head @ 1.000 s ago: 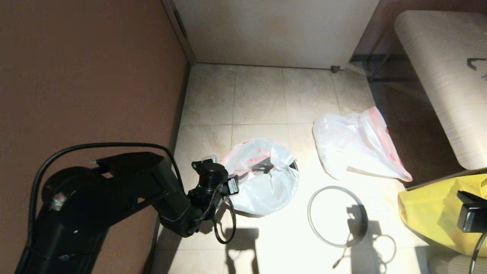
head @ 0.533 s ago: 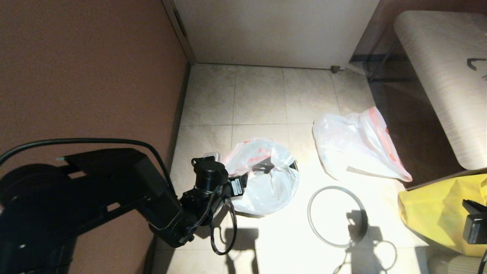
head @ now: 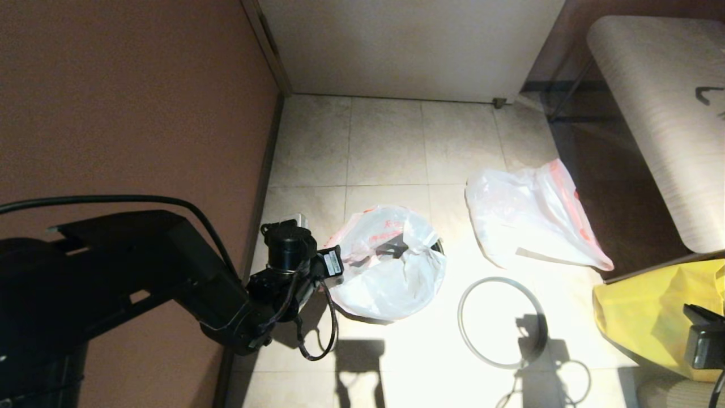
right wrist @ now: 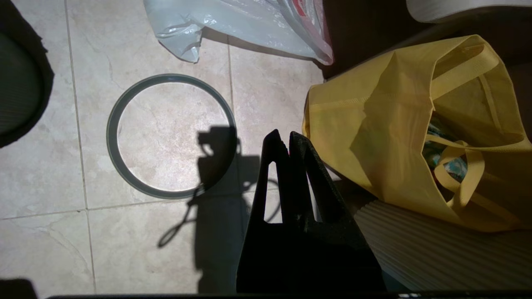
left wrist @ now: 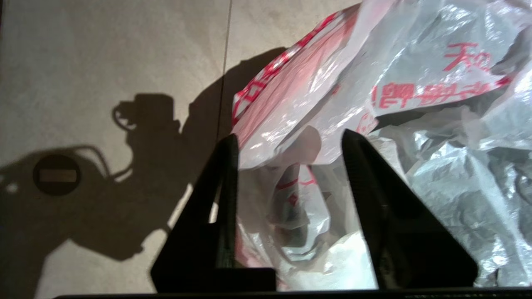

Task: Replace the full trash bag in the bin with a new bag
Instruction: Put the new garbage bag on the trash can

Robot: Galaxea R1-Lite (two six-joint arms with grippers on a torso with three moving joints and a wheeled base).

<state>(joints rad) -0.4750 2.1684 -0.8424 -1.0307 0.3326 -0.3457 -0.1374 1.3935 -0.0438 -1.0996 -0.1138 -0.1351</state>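
Your left claw (left wrist: 286,143) stands half open around a fold of the full trash bag (left wrist: 374,124), not clamped. Your right claw (right wrist: 282,139) is closed and empty, with the hoop (right wrist: 170,135) beside it.

Tiled floor (head: 385,141) with bin (head: 439,247), grey hoop (head: 461,317), new bag (head: 521,221), yellow bag (head: 640,317).

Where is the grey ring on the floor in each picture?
Head view: the grey ring lies flat low in the middle, right of the bin.
Left wrist view: not in it.
Right wrist view: it sits left of the middle.
Shared landmark: the yellow bag, right of the ring in both.
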